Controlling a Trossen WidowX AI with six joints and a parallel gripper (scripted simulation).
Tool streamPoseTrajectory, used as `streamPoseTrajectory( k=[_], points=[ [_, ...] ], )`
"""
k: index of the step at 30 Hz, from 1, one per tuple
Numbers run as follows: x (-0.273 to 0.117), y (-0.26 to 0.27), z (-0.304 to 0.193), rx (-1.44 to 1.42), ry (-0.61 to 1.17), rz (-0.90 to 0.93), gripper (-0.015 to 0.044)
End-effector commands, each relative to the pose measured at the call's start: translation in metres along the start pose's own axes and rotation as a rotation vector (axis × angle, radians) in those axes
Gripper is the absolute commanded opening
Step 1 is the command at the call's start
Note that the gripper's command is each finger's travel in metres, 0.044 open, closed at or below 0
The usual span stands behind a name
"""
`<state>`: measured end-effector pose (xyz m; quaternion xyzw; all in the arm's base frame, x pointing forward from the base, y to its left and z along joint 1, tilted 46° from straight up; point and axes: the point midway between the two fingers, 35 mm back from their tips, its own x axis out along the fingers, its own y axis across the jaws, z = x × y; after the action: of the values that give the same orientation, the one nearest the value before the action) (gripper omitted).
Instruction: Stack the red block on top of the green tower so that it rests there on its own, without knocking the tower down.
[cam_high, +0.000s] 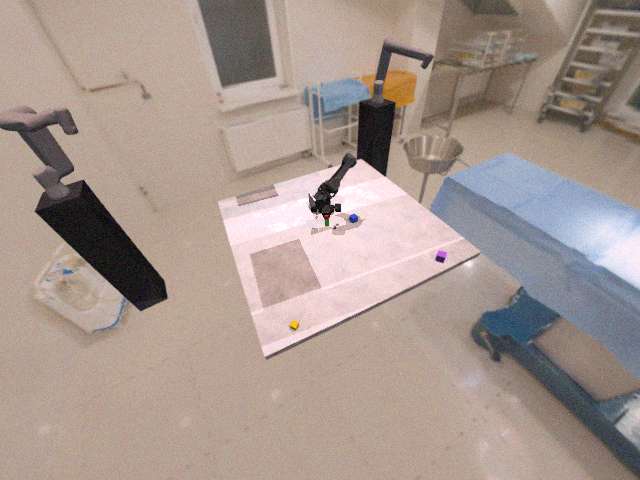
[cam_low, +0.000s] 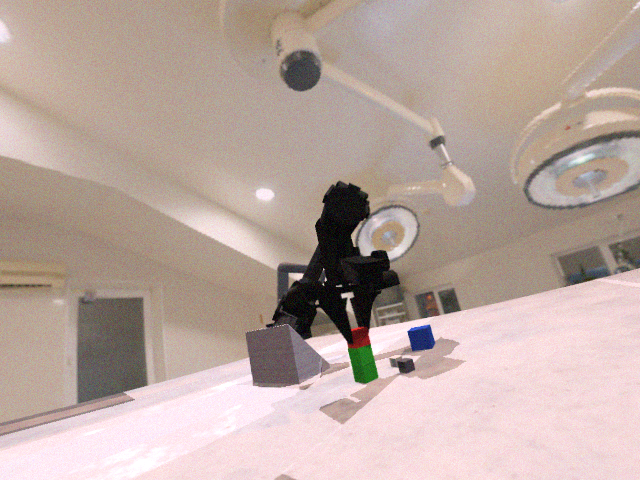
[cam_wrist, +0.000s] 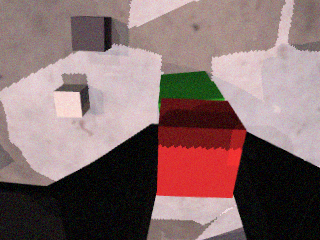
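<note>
The red block (cam_high: 326, 217) (cam_low: 360, 337) (cam_wrist: 196, 170) is held between the fingertips of my gripper (cam_low: 359, 334) (cam_wrist: 193, 136), which is shut on it. The green tower (cam_high: 326, 223) (cam_low: 363, 364) (cam_wrist: 189, 86) stands upright, two blocks high, directly under the red block in the exterior view. No gap shows between them there, but I cannot tell whether the red block's weight rests on the tower. In the wrist view part of the green top shows beyond the red block's far edge; the rest is hidden.
A blue block (cam_high: 353, 218) (cam_low: 421, 337) lies near the tower. A small dark block (cam_low: 405, 365) (cam_wrist: 87, 34) and a small pale block (cam_wrist: 68, 104) lie closer. A grey wedge (cam_low: 272, 357) stands on its other side. Purple (cam_high: 440, 256) and yellow blocks (cam_high: 294, 324) lie near the table edge.
</note>
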<state>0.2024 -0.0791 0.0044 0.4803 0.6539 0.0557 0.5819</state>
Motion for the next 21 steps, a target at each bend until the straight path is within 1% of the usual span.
streamPoseTrajectory(
  k=[1,17,18,21],
  points=[
    [-0.0031,0.0001,-0.0003,0.004,0.001,0.003,0.0],
    [-0.0003,-0.0002,-0.0002,0.002,0.0,0.001,0.042],
    [-0.0003,-0.0002,-0.0002,0.002,0.0,0.001,0.044],
    [-0.0003,-0.0002,-0.0002,0.002,0.0,0.001,0.044]
  ],
)
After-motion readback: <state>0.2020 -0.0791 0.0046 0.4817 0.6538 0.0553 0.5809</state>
